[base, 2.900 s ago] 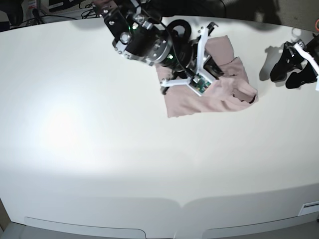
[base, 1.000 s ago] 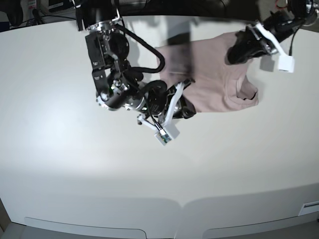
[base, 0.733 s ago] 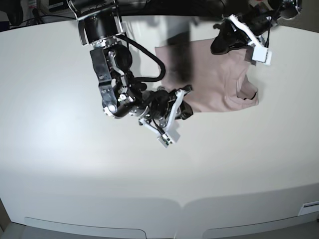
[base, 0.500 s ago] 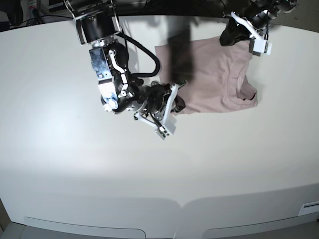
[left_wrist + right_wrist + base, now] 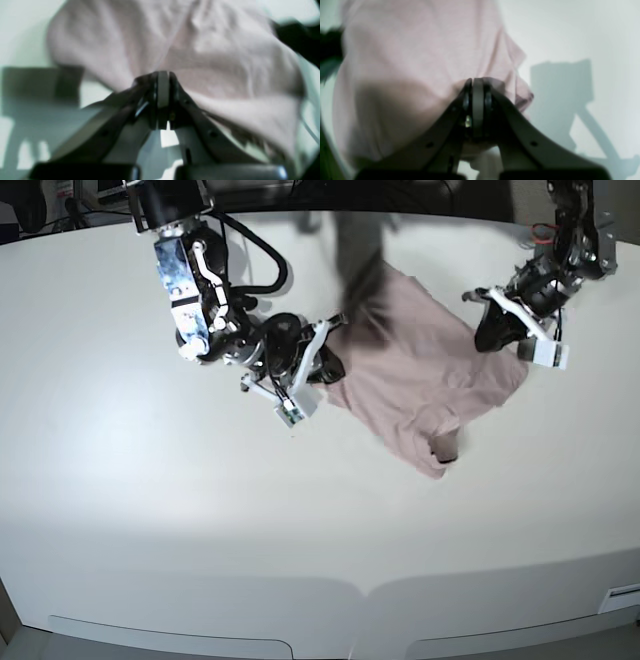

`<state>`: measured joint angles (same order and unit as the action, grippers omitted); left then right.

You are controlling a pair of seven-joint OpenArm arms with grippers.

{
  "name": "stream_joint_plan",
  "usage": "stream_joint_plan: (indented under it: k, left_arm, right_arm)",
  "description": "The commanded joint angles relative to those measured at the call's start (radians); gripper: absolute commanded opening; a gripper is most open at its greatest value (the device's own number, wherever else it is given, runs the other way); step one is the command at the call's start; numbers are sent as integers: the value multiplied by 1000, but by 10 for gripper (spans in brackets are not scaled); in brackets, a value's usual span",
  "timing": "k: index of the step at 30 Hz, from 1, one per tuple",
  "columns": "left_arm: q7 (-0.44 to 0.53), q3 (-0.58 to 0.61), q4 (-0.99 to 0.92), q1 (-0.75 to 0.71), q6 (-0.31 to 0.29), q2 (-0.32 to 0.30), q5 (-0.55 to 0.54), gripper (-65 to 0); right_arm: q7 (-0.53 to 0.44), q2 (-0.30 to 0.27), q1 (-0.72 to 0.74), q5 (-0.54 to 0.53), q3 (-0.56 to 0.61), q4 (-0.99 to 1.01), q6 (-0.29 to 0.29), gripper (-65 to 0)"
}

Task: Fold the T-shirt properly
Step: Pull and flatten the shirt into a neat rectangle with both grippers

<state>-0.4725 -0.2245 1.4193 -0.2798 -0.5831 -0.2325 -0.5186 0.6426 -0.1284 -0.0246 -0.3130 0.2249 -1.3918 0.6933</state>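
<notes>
Pink T-shirt point(image 5: 420, 385) pinched by both right gripper point(image 5: 325, 368) and left gripper point(image 5: 497, 335), mid-spread; flat laydown needed next.

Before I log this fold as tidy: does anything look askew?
Yes. The T-shirt lies skewed and rumpled, one corner curled under near its front edge, while the left gripper and right gripper pinch opposite edges.

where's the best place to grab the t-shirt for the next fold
Both end effectors, left and right, already pinch opposite edges of the T-shirt. Judging by the collar end trailing toward the table's near side, those side edges look like the best hold.
</notes>
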Motion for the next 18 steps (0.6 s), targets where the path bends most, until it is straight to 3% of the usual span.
stream_joint_plan:
  k: [1, 10, 18]
  left_arm:
    - [3, -5, 7, 23, 19, -6, 27, -650]
    - [2, -2, 6, 185, 23, 0, 100, -650]
    - [6, 37, -55, 254, 23, 28, 121, -650]
  right_arm:
    - [31, -11, -22, 23, 2, -21, 5, -650]
    - [-62, -13, -197, 23, 5, -108, 5, -650]
    - [-131, 43, -264, 37, 51, -108, 5, -650]
